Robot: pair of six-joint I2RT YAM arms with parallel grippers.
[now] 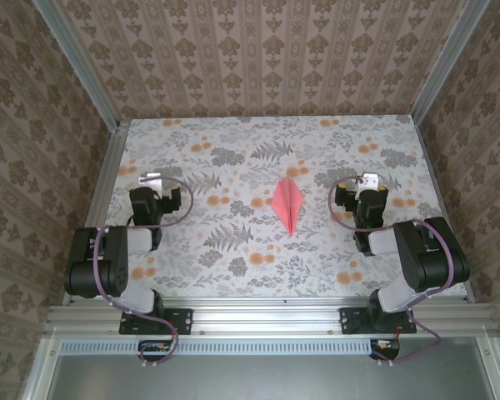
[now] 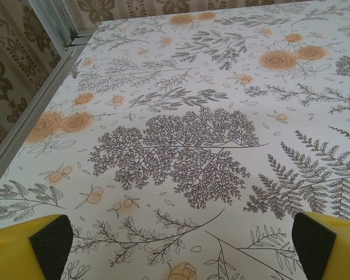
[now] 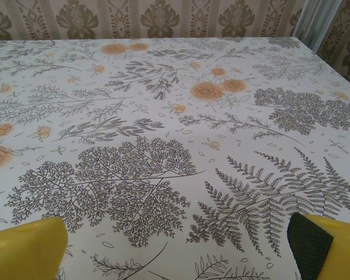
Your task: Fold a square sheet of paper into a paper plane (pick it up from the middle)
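Note:
The paper plane (image 1: 289,204), the pink-red sheet folded into a slim dart with a centre ridge, lies flat mid-table with its point toward the near edge. My left gripper (image 1: 152,178) rests well to its left and my right gripper (image 1: 368,179) a short way to its right, both apart from it. In the left wrist view the left gripper (image 2: 184,248) stands open, its yellow fingers (image 2: 46,245) wide over bare cloth. The right gripper (image 3: 181,248) is open too, with nothing between its fingers (image 3: 315,248).
A floral-print cloth (image 1: 233,250) covers the table. Aluminium rails (image 1: 108,175) edge the left and right sides, and patterned walls close in behind and beside them. A metal bar (image 1: 267,310) with the arm bases runs along the near edge.

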